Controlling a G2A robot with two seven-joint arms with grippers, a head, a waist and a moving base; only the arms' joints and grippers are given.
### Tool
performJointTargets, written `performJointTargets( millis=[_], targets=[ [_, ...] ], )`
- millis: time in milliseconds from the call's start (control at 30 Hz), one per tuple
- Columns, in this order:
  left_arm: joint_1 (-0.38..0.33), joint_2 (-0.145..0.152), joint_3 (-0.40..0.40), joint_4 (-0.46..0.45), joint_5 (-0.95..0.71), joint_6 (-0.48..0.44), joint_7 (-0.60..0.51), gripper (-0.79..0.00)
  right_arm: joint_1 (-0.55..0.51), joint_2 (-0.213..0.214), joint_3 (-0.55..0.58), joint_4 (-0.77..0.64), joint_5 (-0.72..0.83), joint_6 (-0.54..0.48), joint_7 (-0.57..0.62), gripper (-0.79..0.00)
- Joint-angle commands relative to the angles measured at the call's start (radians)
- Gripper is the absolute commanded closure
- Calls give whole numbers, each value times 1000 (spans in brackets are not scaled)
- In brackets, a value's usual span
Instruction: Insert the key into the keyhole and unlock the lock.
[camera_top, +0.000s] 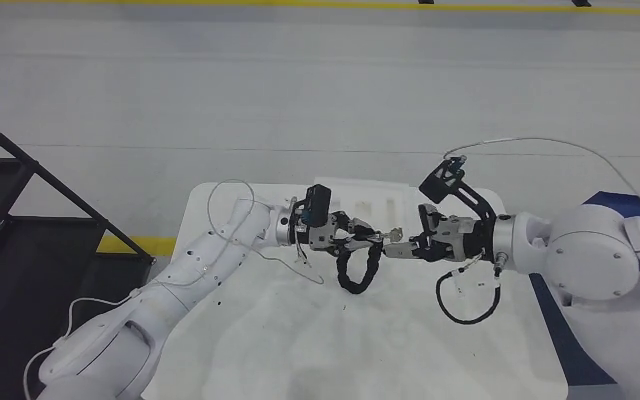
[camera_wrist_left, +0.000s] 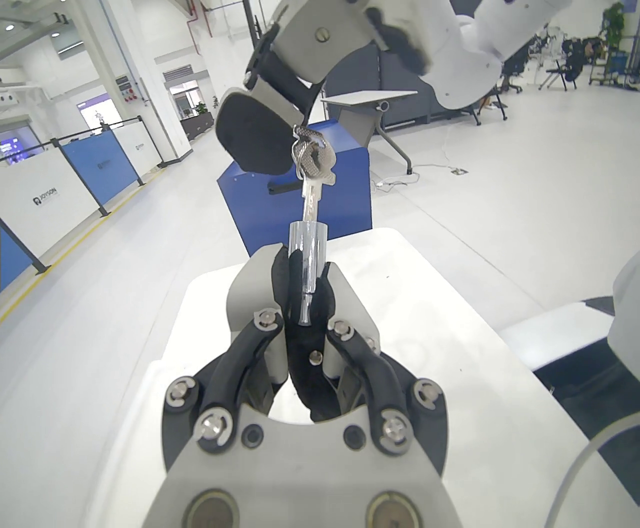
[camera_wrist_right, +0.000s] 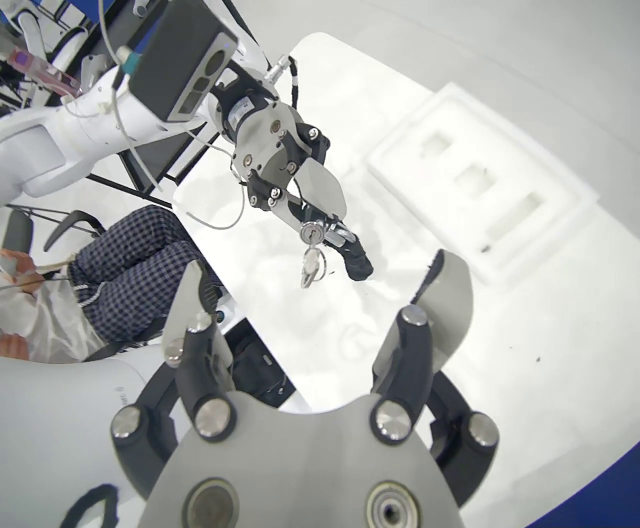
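My left gripper (camera_wrist_left: 300, 265) is shut on the chrome cylinder of the lock (camera_wrist_left: 309, 250), whose black cable loop (camera_top: 355, 272) hangs below it over the white table (camera_top: 300, 340). A silver key (camera_wrist_left: 314, 172) sticks in the keyhole at the cylinder's end, with a ring and further keys dangling from its head. My right gripper (camera_wrist_right: 320, 295) faces the lock (camera_wrist_right: 311, 232) end-on and is open, one finger on each side of the key (camera_wrist_right: 309, 267). One black pad (camera_wrist_left: 252, 135) stands right beside the key's head; I cannot tell whether it touches. In the top view the two grippers (camera_top: 345, 238) (camera_top: 405, 243) meet mid-table.
A white foam tray (camera_wrist_right: 480, 185) with several empty recesses lies on the table beyond the lock, also visible from above (camera_top: 375, 205). A blue cabinet (camera_wrist_left: 345, 200) stands off the table's end. A black cable (camera_top: 465, 300) hangs from the right arm.
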Motion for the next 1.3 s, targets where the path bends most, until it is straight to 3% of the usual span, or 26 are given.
performJointTargets(
  millis=[0,267,500,733,1067,1267],
  targets=[
    [-3,2,16,8,-84,0,-41,0,0,2,-3,4,4,-119,5,-785],
    [-57,34,127,-27,-443,0,-258,0,-3,10,-11,18,-11,-296,34,-785],
    [-108,68,172,-64,-638,0,-397,0,-2,12,-22,23,-22,-326,36,-785],
    [-113,91,193,-89,-691,0,-466,0,-13,12,-22,28,-40,-322,12,-785],
    [-107,103,205,-96,-723,0,-495,0,-46,19,-1,9,-185,-555,-154,-785],
    [-113,98,204,-95,-706,0,-511,0,-15,15,-63,-6,-266,-564,-136,-785]
  ],
)
